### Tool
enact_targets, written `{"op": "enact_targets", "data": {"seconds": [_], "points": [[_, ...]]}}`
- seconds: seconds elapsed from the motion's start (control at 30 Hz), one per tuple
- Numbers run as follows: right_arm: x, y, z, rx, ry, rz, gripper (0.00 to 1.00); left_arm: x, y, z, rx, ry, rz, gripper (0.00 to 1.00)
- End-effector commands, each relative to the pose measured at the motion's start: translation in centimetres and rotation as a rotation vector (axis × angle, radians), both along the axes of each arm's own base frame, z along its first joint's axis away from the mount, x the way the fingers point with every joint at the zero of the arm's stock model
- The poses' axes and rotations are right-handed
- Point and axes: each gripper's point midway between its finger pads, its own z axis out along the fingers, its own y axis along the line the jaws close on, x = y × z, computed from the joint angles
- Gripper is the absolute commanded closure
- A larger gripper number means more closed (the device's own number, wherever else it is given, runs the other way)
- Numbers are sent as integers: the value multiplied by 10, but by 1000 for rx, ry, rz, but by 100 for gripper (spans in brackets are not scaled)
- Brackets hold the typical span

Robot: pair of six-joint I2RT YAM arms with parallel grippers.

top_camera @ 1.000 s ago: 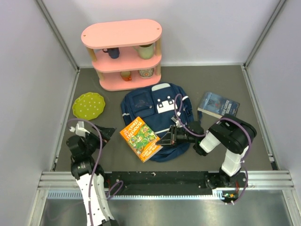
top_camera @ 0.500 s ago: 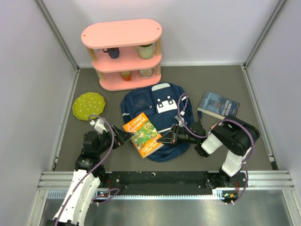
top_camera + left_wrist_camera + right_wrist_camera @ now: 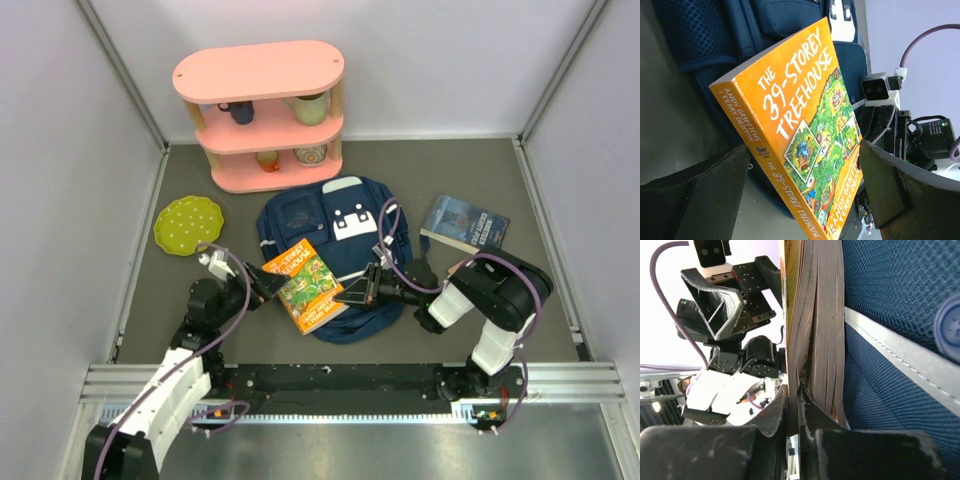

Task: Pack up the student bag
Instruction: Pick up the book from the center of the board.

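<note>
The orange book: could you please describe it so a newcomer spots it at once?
Find the navy student bag mid-table, before the pink shelf. The orange book lies at its near left corner, pinched by the right gripper. Unlike the dark blue book right of the bag, it is bright orange.

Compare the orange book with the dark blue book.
The orange book rests partly on the student bag, its edge pinched by the right hand; the dark blue book lies on the table, untouched. The orange book's cover is bright, cartoonish; the dark blue book's is dark. Both lie cover up.
</note>
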Motion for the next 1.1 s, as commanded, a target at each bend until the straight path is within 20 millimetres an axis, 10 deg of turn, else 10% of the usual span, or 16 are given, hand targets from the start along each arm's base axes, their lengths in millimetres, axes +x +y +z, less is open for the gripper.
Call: {"op": "enact_targets", "data": {"seconds": [0.0, 0.5, 0.87, 1.07], "points": [[7, 1, 43, 140, -162, -23, 100, 15, -6, 31, -38, -122, 1, 7], [0, -1, 42, 165, -139, 3, 100, 28, -28, 29, -83, -127, -62, 14], [4, -3, 49, 179, -154, -9, 100, 28, -32, 27, -52, -86, -55, 98], [13, -16, 54, 56, -208, -94, 32, 30, -12, 50, 42, -129, 34, 100]]}}
